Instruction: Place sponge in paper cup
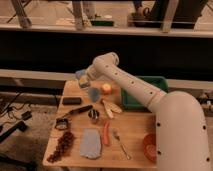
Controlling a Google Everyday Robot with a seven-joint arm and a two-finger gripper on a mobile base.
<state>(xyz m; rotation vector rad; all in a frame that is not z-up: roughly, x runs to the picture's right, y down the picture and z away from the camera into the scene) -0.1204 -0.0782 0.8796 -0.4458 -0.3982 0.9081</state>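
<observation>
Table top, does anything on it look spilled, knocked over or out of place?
Nothing stands out. The cloth lies flat near the front edge, the steel cup stands upright, and nothing looks spilled. The hand hovers above the far left part of the table.
</observation>
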